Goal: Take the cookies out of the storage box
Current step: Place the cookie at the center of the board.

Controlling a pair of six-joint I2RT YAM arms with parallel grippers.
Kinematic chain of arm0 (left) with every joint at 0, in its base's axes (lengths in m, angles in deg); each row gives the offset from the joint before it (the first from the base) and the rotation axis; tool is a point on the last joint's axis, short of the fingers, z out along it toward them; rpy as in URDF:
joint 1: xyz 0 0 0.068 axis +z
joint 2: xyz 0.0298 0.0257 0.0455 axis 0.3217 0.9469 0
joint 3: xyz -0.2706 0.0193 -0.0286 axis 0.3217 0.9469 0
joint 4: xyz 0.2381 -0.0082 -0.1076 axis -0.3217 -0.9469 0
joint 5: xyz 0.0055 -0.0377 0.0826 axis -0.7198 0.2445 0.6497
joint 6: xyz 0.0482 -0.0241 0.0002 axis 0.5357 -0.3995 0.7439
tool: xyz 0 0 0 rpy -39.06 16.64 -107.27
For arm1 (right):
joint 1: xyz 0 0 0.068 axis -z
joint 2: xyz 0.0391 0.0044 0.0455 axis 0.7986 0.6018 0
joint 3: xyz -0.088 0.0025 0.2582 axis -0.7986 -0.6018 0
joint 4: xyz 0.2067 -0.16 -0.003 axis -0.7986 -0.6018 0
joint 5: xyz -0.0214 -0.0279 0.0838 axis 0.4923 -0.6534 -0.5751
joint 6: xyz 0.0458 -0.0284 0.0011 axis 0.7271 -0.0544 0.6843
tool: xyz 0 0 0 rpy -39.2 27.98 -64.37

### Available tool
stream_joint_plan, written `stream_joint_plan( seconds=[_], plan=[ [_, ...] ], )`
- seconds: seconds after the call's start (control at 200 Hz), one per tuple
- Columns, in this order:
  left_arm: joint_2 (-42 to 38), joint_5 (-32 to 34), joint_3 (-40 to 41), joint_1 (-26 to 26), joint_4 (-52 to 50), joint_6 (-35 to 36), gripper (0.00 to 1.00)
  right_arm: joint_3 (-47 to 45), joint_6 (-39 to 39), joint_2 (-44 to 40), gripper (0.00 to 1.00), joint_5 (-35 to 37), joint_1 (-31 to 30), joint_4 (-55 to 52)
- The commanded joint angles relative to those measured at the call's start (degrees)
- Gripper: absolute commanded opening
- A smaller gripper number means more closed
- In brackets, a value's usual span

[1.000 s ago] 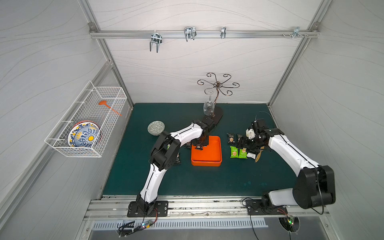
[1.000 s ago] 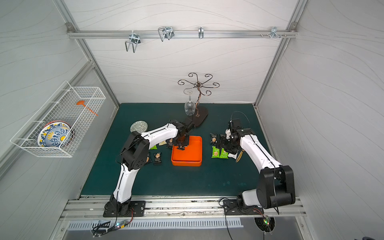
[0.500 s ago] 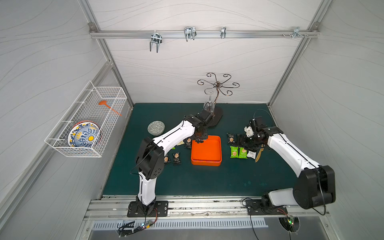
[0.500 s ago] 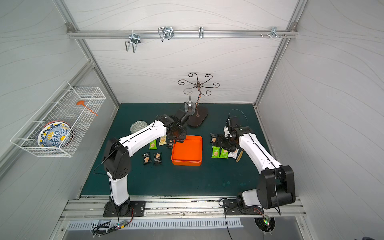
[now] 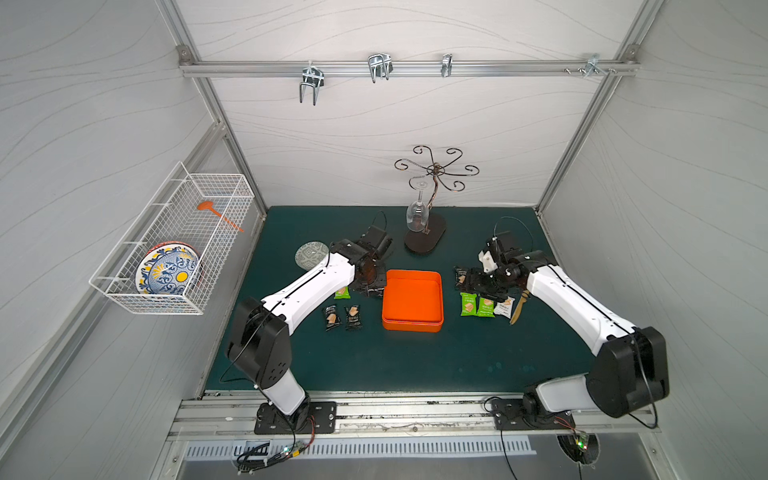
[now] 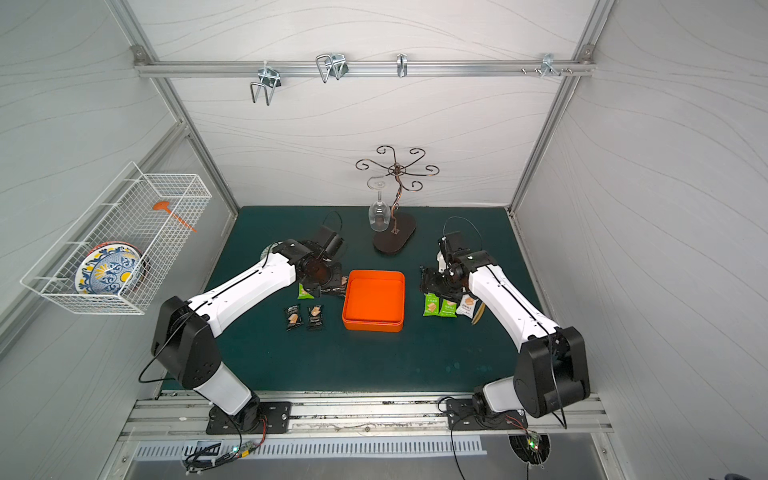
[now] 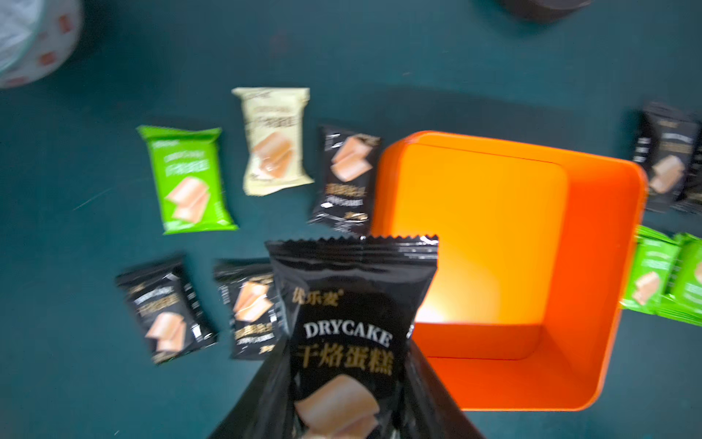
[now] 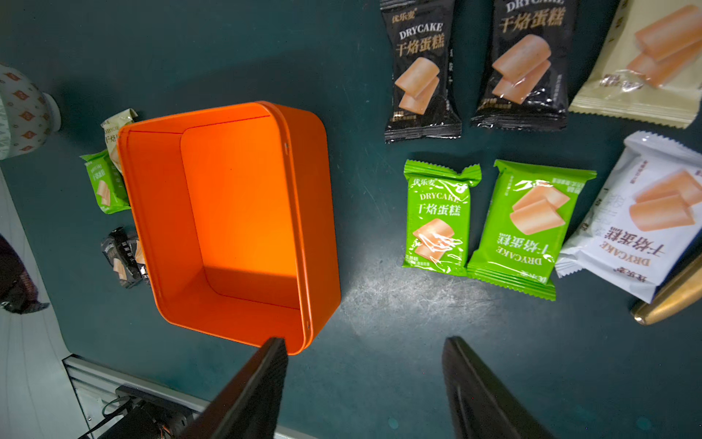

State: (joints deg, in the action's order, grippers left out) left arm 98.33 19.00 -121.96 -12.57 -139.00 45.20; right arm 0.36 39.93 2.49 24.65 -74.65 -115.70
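Observation:
The orange storage box [image 5: 411, 301] [image 6: 374, 301] sits mid-mat, and its inside shows only bare orange [image 8: 235, 213]. My left gripper [image 5: 370, 286] [image 7: 345, 365] hangs just left of the box, shut on a black cookie packet [image 7: 353, 330] that stands upright between its fingers. Below it on the mat lie more cookies: green [image 7: 188, 180], pale yellow [image 7: 273, 140] and black [image 7: 347, 178] packets. My right gripper [image 5: 473, 282] [image 8: 364, 361] is open over the mat right of the box, near two green packets [image 8: 437, 220] and a white one [image 8: 638, 216].
A dark glass stand with a hanging wine glass [image 5: 424, 237] is behind the box. A small patterned dish [image 5: 311, 255] lies at the back left. A brass-coloured handle [image 5: 517, 307] lies beside the right-hand packets. A white wire basket [image 5: 174, 249] hangs on the left wall.
My left gripper has moved off the box's far-left corner to the mat on its left, carrying the black packet. The left elbow swung outward. The right arm barely moved.

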Motion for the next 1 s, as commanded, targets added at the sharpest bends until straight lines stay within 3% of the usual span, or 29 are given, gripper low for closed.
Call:
stream_joint_plan(
  seconds=[0.0, 0.34, 0.535, 0.72, 0.995],
  plan=[
    [-3.9, 0.8, 2.0, 2.1, 1.5, 1.3, 0.43, 2.0, 0.9, 1.3, 0.7, 1.5, -0.9, -1.1],
    [-10.5, 0.4, 13.2, 12.6, 3.2, 4.2, 0.43, 5.1, 1.0, 4.2, 0.7, 2.5, -3.0, -1.8],
    [-11.6, 0.1, 19.6, 21.4, 7.4, 5.5, 0.43, 4.9, 1.0, 4.6, 0.7, 2.8, -3.2, -1.8],
    [-9.1, -0.5, 22.6, 28.6, 12.6, 4.8, 0.43, 4.8, 0.6, 4.7, 0.7, 2.9, -3.2, -2.3],
    [-1.5, 2.8, 22.6, 31.1, 17.7, 5.4, 0.43, 4.0, -0.2, 3.2, 0.7, 4.1, -3.1, -2.9]
  ],
)
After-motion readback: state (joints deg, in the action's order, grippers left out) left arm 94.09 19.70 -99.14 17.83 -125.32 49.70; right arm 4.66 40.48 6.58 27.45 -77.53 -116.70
